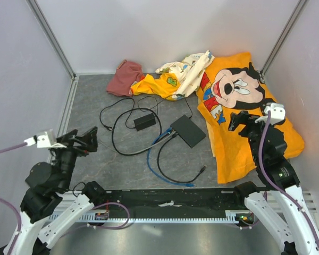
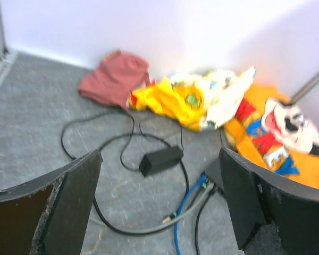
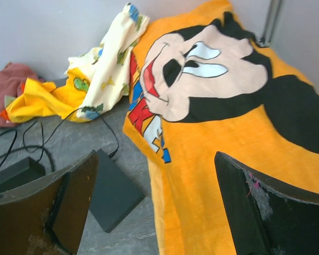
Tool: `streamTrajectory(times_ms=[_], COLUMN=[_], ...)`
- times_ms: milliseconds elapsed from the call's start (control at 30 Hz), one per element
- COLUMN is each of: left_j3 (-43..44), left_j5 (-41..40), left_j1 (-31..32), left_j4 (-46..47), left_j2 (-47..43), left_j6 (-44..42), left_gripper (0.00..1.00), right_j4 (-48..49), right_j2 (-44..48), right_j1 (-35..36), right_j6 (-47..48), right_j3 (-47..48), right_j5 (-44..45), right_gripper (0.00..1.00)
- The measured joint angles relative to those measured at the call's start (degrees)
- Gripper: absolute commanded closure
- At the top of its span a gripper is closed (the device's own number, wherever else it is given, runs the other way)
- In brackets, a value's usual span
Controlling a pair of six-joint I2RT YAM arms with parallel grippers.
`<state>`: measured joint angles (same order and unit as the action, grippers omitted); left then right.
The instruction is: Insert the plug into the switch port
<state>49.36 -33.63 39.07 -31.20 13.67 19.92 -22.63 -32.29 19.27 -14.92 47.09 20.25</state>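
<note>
While both arms hang over the near corners of the grey tabletop (image 1: 122, 170), the plug (image 1: 191, 185) lies loose on it near the front edge, between the two arms and closer to the right one. Its long axis runs roughly left to right and flat on the surface, with the tip pointing right and slightly toward the arms, away from the black network switch (image 1: 187, 130), which sits well apart from it farther back. The bright-blue cable (image 1: 149, 159) trails off the plug to the left, curves round and climbs to the switch's near-left edge. The left claw (image 1: 86, 141) has its fingers spread wide and grips nothing. The right claw (image 1: 238, 121) is likewise spread and bare, poised above the orange Mickey Mouse towel (image 1: 244, 106). A black power adapter (image 1: 144, 121) lies left of the switch among thin black cables.
</note>
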Motion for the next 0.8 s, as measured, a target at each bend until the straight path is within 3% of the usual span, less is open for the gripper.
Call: streamTrajectory(times_ms=[333,800], left_j3=[0.1,-2.2], left_j5=[-4.0,-5.3], left_j1=[0.0,0.0], left_j4=[0.6,0.9], left_j2=[-12.1,-12.6], left_j6=[-2.4,-3.2], left_gripper=[0.01,0.01], right_j4=[-1.1,-1.1], right_j2=[4.6,4.9], right_j1=[0.0,0.0], right_j6=[0.3,0.9], right_j3=[0.0,0.0], right_j5=[6.8,6.8], right_gripper=[0.02,0.02])
